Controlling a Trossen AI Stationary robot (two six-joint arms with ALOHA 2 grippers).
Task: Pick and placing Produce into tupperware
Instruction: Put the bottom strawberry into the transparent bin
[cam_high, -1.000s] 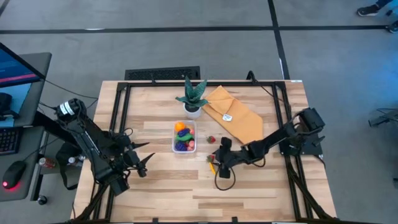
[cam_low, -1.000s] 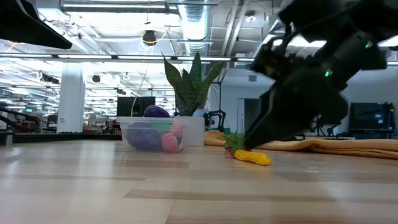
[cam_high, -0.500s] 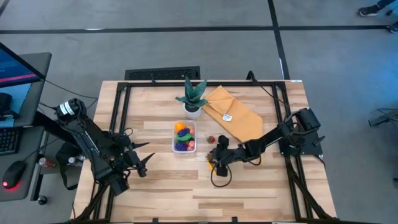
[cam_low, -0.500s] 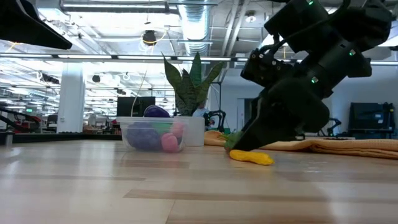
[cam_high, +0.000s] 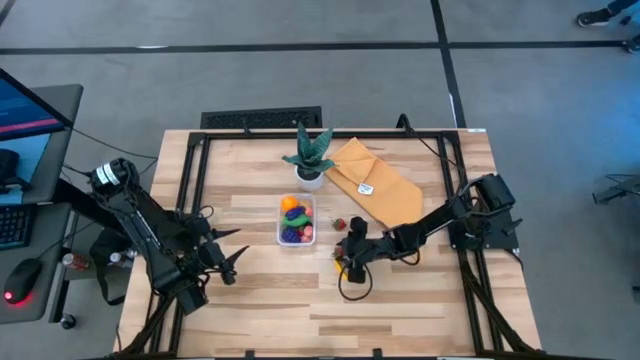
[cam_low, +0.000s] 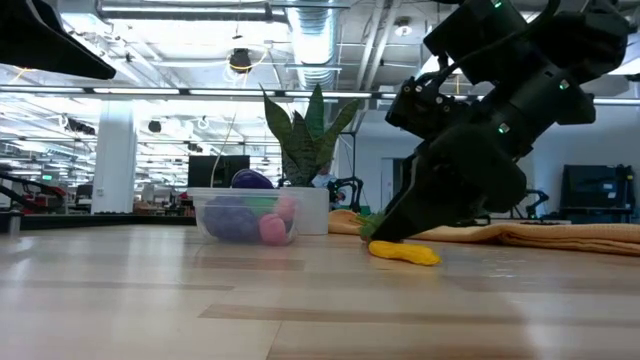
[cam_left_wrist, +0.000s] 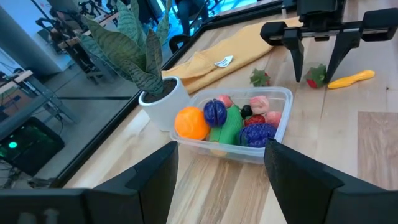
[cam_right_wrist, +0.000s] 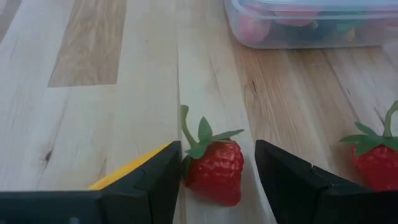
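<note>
Right wrist view: right gripper (cam_right_wrist: 217, 168) down on the table, fingers spread either side of a small red toy strawberry (cam_right_wrist: 213, 168).
Yellow toy piece (cam_low: 403, 253): just beside that strawberry.
Clear rectangular plastic tupperware (cam_high: 296, 221): mid-table, holding produce.
Left gripper (cam_high: 235, 262): spread wide, well apart.

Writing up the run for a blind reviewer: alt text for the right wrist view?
The right gripper, open, straddles a toy strawberry lying on the wooden table, a yellow piece beside it. A second strawberry lies apart; the tupperware sits beyond.
</note>
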